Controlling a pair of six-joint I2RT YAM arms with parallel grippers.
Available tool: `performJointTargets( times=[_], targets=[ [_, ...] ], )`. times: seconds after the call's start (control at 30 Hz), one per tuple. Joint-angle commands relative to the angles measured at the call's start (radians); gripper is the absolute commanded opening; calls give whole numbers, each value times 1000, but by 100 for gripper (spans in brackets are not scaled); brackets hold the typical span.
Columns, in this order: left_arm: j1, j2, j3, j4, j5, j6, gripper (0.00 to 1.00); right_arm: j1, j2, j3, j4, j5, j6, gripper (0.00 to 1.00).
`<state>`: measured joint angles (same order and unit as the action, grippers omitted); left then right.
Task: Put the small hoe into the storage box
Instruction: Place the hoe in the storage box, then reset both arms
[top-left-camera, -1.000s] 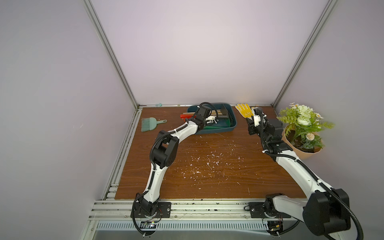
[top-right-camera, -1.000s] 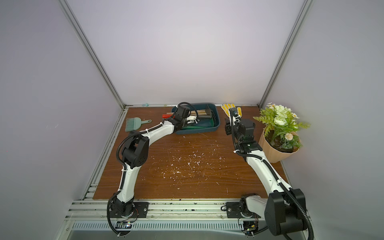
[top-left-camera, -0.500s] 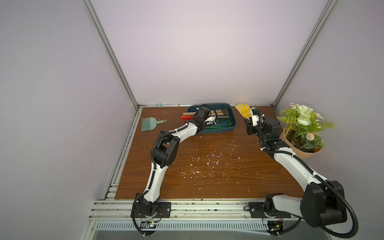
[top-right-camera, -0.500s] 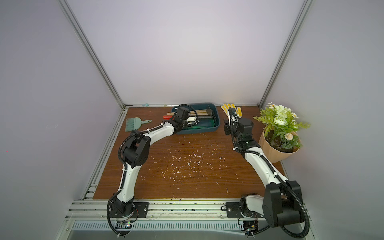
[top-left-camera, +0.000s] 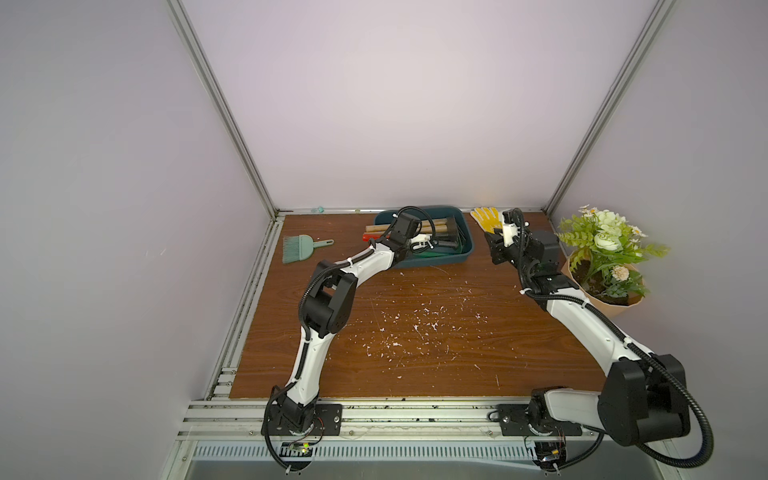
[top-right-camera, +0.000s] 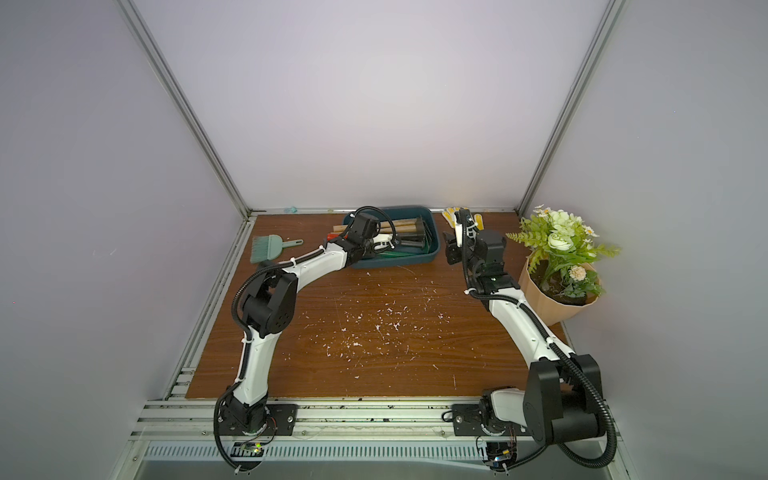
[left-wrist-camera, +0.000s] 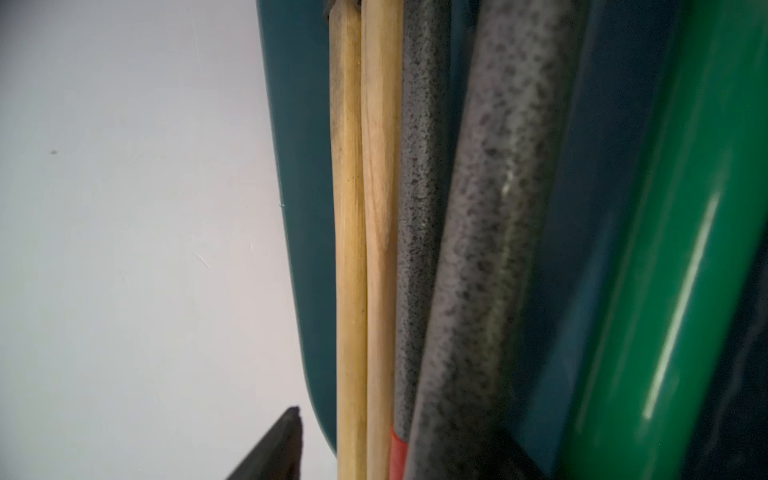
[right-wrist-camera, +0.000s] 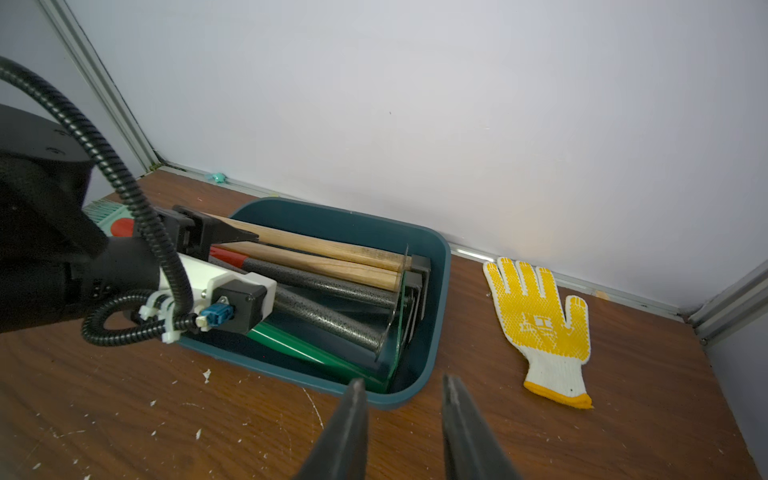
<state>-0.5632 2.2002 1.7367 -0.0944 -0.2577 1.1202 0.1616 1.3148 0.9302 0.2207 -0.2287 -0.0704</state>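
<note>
The teal storage box (top-left-camera: 468, 246) stands at the back of the table. Several long tools lie in it: two wooden handles (left-wrist-camera: 365, 208), two grey speckled ones and a green one (right-wrist-camera: 307, 349). The small hoe looks to be the grey speckled handle with a red end (left-wrist-camera: 419, 208), its red tip poking past the box's left end (top-left-camera: 370, 237). My left gripper (left-wrist-camera: 399, 432) is open over that end of the box, its jaws straddling the handles without touching them. My right gripper (right-wrist-camera: 404, 384) hangs open and empty just right of the box (right-wrist-camera: 440, 257).
A green hand brush (top-left-camera: 301, 248) lies at the back left. A yellow-dotted glove (right-wrist-camera: 536, 324) lies right of the box by the back wall. A potted plant (top-left-camera: 602, 257) fills the right edge. White scraps (top-left-camera: 415, 328) litter the table's middle.
My left jaws have opened and let go of the red-ended tool, which now lies in the box. The right gripper has edged a little toward the box.
</note>
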Motion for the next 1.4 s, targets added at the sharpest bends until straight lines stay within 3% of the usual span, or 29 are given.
performJointTargets(
  times=[0.0, 0.23, 0.4, 0.6, 0.73, 0.8, 0.87, 0.97, 1.03, 1.07, 1.27, 1.37],
  targets=[
    [-16, -34, 75, -73, 60, -71, 72, 1, 16, 58, 8, -65, 8, 33],
    [-16, -32, 254, -219, 166, -218, 89, 17, 46, 88, -10, -84, 19, 33],
    [-18, 37, 388, -340, 146, -277, 100, 41, 63, 94, -12, -117, 30, 33],
    [-3, 29, 391, -349, 112, -369, 100, 52, 64, 104, -28, -122, 33, 33],
    [64, -64, 366, -297, 198, -605, 100, 55, 48, 108, -68, -118, 29, 32],
    [111, -156, 279, -220, 269, -750, 100, 55, 19, 90, -88, -100, 20, 33],
    [155, -289, 93, -79, 287, -898, 100, 55, -24, 60, -111, -48, 10, 35],
    [211, -508, -224, 159, 283, -1084, 100, 54, -105, -5, -139, 53, 2, 50],
    [231, -641, -449, 285, 222, -1155, 100, 52, -164, -61, -143, 115, 20, 68],
    [235, -699, -540, 329, 177, -1171, 100, 51, -195, -99, -135, 149, 32, 98],
    [260, -877, -945, 495, -128, -1197, 100, 21, -335, -382, 18, 320, 70, 100],
    [332, -942, -1112, 587, -166, -1217, 100, 0, -382, -508, 117, 430, 82, 100]
  ],
)
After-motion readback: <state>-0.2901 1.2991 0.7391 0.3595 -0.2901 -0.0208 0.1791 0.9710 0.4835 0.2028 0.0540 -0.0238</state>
